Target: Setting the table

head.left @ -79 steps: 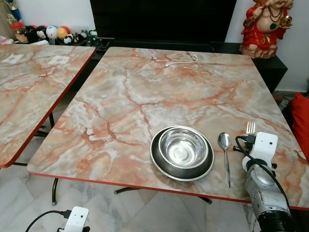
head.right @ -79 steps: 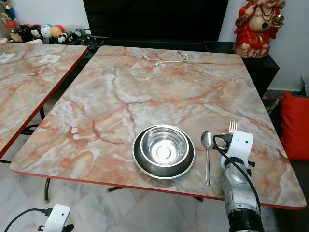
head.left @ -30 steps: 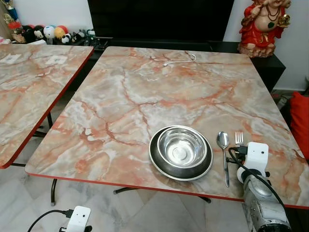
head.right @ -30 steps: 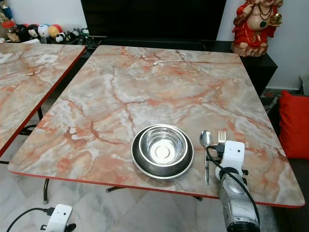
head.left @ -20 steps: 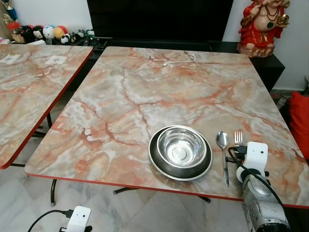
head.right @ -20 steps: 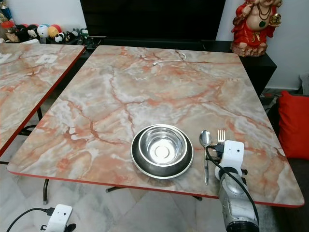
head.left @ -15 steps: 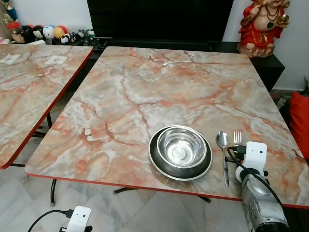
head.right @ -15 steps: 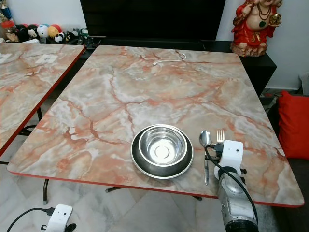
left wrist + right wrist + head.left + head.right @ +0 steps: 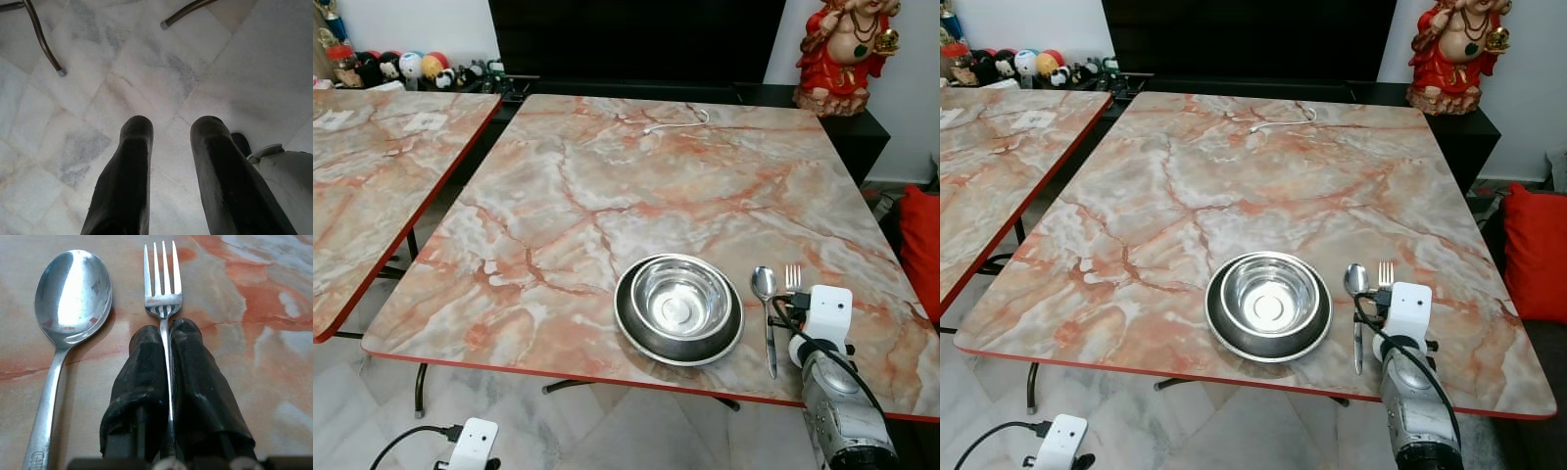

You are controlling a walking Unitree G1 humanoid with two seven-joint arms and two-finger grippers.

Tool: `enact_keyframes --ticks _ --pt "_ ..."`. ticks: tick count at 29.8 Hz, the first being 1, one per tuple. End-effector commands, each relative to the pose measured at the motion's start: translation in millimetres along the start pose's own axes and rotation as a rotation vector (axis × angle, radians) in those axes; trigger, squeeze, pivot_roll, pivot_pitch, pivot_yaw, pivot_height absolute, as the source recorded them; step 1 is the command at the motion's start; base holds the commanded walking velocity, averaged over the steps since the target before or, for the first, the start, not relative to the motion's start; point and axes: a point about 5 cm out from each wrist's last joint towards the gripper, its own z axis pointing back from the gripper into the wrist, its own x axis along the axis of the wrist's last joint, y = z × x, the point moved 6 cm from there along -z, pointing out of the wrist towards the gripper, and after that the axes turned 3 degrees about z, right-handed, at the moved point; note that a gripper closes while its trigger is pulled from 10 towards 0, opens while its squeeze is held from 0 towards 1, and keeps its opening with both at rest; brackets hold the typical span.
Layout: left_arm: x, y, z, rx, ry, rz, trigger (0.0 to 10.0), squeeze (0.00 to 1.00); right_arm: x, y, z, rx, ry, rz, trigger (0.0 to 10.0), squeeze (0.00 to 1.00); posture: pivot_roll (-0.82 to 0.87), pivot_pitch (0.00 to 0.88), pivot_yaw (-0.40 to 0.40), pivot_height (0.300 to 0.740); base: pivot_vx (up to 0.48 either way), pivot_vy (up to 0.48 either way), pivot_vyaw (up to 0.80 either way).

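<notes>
A steel bowl [image 9: 678,300] sits inside a dark steel plate [image 9: 636,338] near the front edge of the marble table [image 9: 607,186]. Just right of the plate lies a spoon [image 9: 767,311]. My right gripper [image 9: 166,335] is shut on a fork [image 9: 163,279], holding its handle between both fingers right beside the spoon, low over the tabletop. The fork's tines [image 9: 793,276] stick out past the white wrist camera [image 9: 826,311]. My left gripper [image 9: 168,128] hangs open over the tiled floor, holding nothing.
A white cable [image 9: 677,121] lies at the table's far edge. A second marble table [image 9: 372,176] stands to the left. A red statue [image 9: 847,49] sits on a dark cabinet at back right, a red cushion [image 9: 922,250] at right.
My right arm has carried the fork leftward and slightly nearer, so it now sits close beside the spoon. The camera has shifted a little.
</notes>
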Motion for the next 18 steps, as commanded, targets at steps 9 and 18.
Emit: enact_keyframes --ticks 9,18 --pt "-4.5 0.0 0.5 0.004 0.019 -0.016 10.0 0.0 -7.5 0.5 -0.6 -0.004 0.028 -0.005 10.0 0.27 0.06 0.026 0.006 0.74 0.0 0.0 0.0" --pt "-3.5 0.0 0.3 0.004 0.017 -0.017 10.0 0.0 -8.6 -0.8 -0.6 -0.008 0.031 0.001 10.0 0.28 0.06 0.027 0.006 0.74 0.0 0.0 0.0"
